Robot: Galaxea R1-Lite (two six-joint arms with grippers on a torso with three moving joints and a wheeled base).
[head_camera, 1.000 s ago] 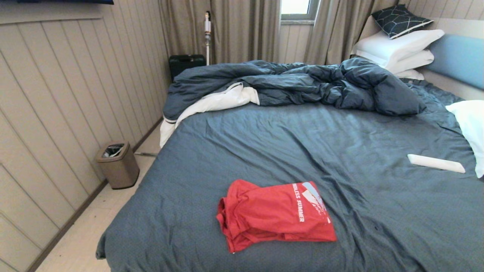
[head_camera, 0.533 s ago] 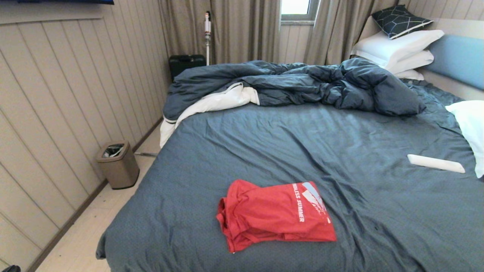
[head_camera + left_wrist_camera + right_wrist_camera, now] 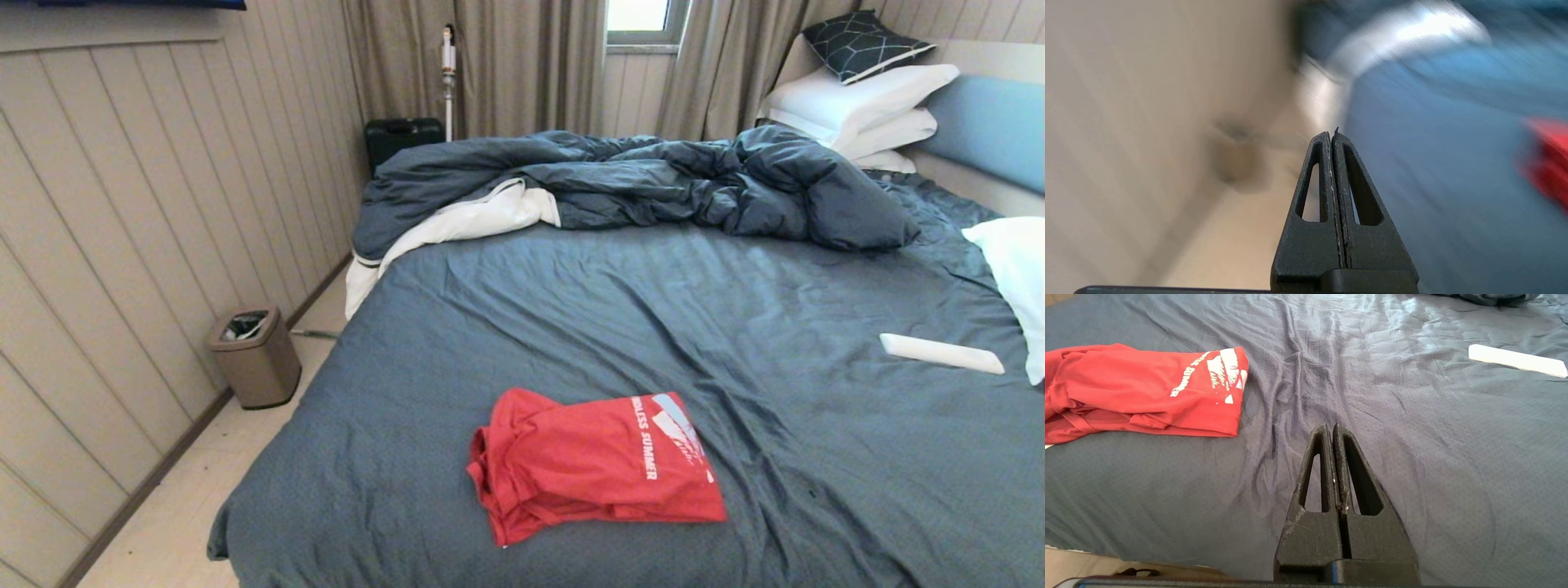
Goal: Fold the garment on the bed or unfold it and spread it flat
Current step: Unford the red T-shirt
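Note:
The garment, a red T-shirt with white lettering on it, lies folded into a rough rectangle on the slate-blue sheet of the bed, near the front edge. It also shows in the right wrist view as the garment and as a red smear in the left wrist view. My left gripper is shut and empty, off the bed's left side above the floor. My right gripper is shut and empty, over bare sheet to the right of the shirt. Neither arm shows in the head view.
A rumpled dark blue duvet lies across the far half. A flat white object lies on the sheet at right, near a white pillow. A brown bin stands on the floor at left by the panelled wall.
The shirt has not moved. A dark bit of the left arm that showed at the head view's lower left corner half a second ago is gone.

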